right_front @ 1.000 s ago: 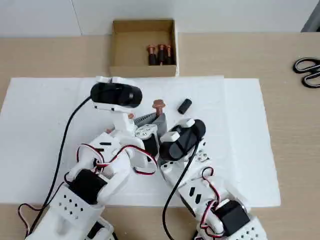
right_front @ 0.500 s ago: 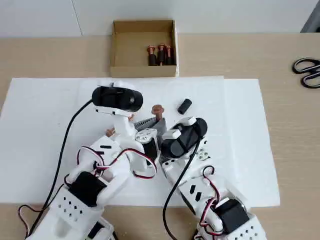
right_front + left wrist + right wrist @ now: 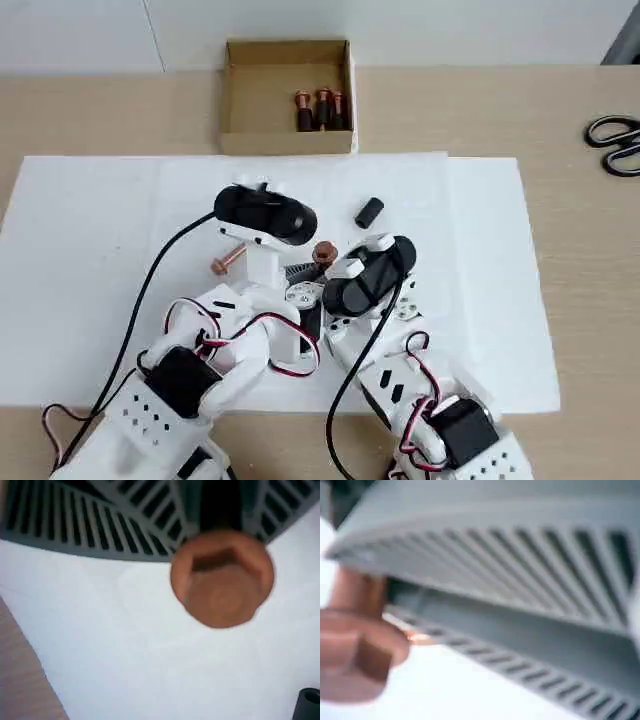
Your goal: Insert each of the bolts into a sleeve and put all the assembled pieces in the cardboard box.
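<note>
A copper bolt [image 3: 323, 253] is held head-up just above the white sheet, between the two arms. My left gripper [image 3: 312, 266] is shut on it. In the left wrist view the bolt's head [image 3: 222, 577] sits in front of the grey ribbed fingers [image 3: 100, 525], with something black between them. My right gripper [image 3: 336, 270] is pressed close against the same spot, and the bolt [image 3: 355, 650] shows beside ribbed grey plastic in the right wrist view. A second bolt [image 3: 228, 260] lies loose on the sheet. One black sleeve [image 3: 369, 211] lies just beyond the grippers.
The cardboard box [image 3: 288, 140] stands at the back with three assembled pieces [image 3: 322, 108] inside. A white sheet [image 3: 480, 300] covers the middle of the wooden table. Scissors [image 3: 615, 143] lie at the right edge.
My left arm has swung right and back toward its base, bringing the held bolt nearer the right gripper. The loose bolt it was hiding now lies uncovered on the sheet.
</note>
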